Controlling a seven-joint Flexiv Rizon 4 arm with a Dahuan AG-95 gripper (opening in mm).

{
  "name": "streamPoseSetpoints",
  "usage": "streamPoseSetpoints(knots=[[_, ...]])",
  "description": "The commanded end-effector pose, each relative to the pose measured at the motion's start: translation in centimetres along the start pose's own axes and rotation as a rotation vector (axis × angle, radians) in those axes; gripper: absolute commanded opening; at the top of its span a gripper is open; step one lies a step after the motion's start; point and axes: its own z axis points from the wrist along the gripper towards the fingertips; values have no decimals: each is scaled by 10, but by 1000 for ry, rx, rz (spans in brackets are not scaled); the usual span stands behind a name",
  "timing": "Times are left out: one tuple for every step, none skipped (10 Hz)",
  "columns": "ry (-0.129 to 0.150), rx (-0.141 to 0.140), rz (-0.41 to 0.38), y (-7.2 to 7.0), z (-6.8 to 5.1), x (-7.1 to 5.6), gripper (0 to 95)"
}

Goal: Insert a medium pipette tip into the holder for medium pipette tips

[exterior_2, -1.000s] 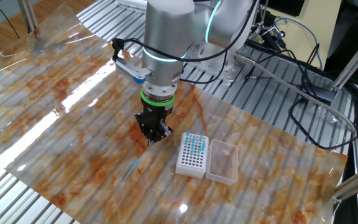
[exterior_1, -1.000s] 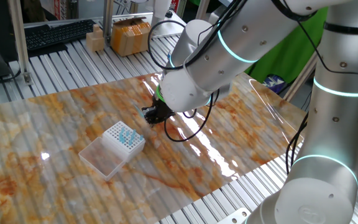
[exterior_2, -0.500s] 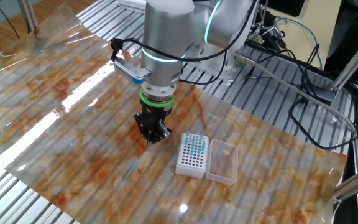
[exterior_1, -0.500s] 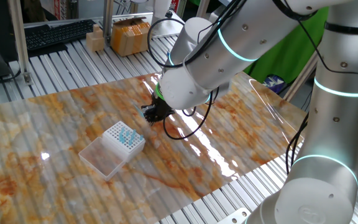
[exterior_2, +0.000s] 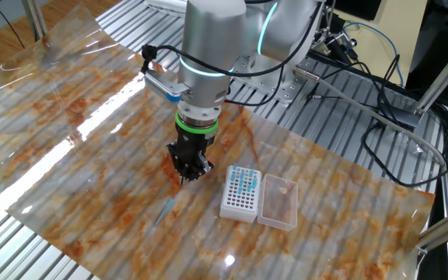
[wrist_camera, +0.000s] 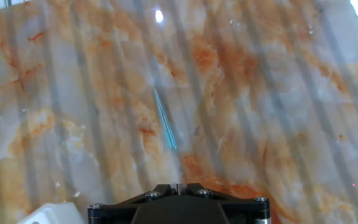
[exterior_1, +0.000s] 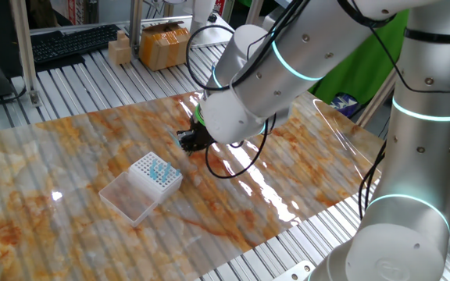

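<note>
Medium pipette tip (wrist_camera: 165,118) lies flat on the marbled surface (wrist_camera: 278,106), a thin bluish sliver running from about 11 o'clock down to 5 o'clock in the hand view, directly ahead of the hand's black housing at the bottom edge. From the other fixed view the tip (exterior_2: 166,208) rests at about 7 o'clock from the hand (exterior_2: 187,173), near it but apart, nothing touching it. The hand hangs above the surface (exterior_2: 68,117), fingers pointing down; they look drawn close together with nothing between them, though how wide they stand cannot be told for sure.

At about 3 o'clock from the hand in that view sits the holder for medium pipette tips (exterior_2: 239,194), its white gridded top carrying a cluster of light-blue tips, with the clear lid (exterior_2: 278,201) lying open just beside it on the far side. In one fixed view the hand (exterior_1: 193,141) hovers at roughly 1 o'clock from the holder for medium pipette tips (exterior_1: 155,173).

Compared with half a second ago, the hand has shifted only slightly over the surface; the tip and holder lie where they were.
</note>
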Motion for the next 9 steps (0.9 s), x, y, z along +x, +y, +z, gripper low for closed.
streamPoseSetpoints(knots=[[-10,-4,-2,1,-1,-2,190],[-11,-5,-3,1,-1,-3,190],[-12,-5,-6,1,-1,-5,190],[-12,-4,-9,2,-2,-9,190],[-13,-4,-12,2,-2,-11,190],[-13,-5,-14,2,-2,-13,190],[-16,-5,-14,2,-2,-15,190],[-22,-7,-15,2,-2,-16,190],[-23,-7,-18,2,-1,-16,190]])
